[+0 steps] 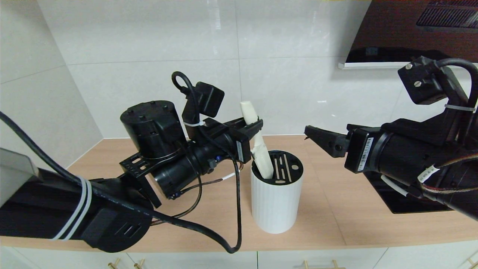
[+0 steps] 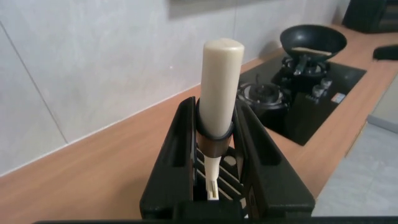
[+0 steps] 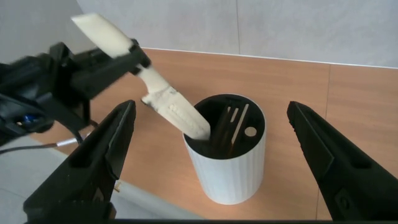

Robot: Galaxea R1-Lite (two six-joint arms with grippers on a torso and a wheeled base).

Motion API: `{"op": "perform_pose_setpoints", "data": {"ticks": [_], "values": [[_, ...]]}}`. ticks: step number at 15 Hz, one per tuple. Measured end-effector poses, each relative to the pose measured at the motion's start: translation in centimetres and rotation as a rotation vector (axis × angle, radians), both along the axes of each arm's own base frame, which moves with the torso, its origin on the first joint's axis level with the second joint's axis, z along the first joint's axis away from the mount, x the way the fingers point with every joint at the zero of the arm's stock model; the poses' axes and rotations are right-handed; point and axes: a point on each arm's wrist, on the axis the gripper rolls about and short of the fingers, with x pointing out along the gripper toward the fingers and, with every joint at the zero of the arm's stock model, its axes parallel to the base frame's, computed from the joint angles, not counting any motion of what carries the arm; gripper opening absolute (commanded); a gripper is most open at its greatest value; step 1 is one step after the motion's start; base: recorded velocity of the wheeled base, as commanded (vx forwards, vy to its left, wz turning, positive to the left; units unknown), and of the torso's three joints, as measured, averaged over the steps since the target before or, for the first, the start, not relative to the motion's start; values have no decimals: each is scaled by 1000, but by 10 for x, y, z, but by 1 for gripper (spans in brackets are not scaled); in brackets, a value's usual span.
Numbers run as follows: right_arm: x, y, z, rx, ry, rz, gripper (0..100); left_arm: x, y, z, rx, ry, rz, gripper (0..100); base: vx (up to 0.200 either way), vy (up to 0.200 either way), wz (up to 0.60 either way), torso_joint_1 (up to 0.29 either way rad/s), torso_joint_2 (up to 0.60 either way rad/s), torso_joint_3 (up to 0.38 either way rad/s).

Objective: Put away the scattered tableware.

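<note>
A cream-handled knife (image 1: 249, 110) with a white blade is tilted, its tip inside the open compartment of the white ribbed holder (image 1: 276, 203). My left gripper (image 1: 252, 125) is shut on the knife's handle just above the holder's left rim; the left wrist view shows the handle (image 2: 219, 81) standing up between the fingers (image 2: 180, 134). My right gripper (image 1: 310, 136) hangs open to the right of the holder, level with its top. In the right wrist view its open gripper (image 3: 211, 107) frames the holder (image 3: 231, 174) and the knife (image 3: 169, 104). The holder's black top has several slots.
The holder stands on a wooden counter (image 1: 336, 220) near its front edge. A black cooktop (image 1: 405, 203) lies at the right, with burners (image 2: 264, 93) and a black pan (image 2: 313, 40). A tiled wall runs behind, and a dark range hood (image 1: 407, 33) hangs at upper right.
</note>
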Motion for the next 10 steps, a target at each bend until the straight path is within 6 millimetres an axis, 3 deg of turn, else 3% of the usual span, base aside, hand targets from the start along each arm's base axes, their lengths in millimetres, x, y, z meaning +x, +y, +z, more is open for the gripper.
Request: {"op": "perform_pose_setpoints", "data": {"ticks": [10], "values": [[1, 1, -2, -6, 5, -1, 100, 4, -19, -28, 60, 45, -19, 0, 0, 0, 0, 0, 0, 0]]}}
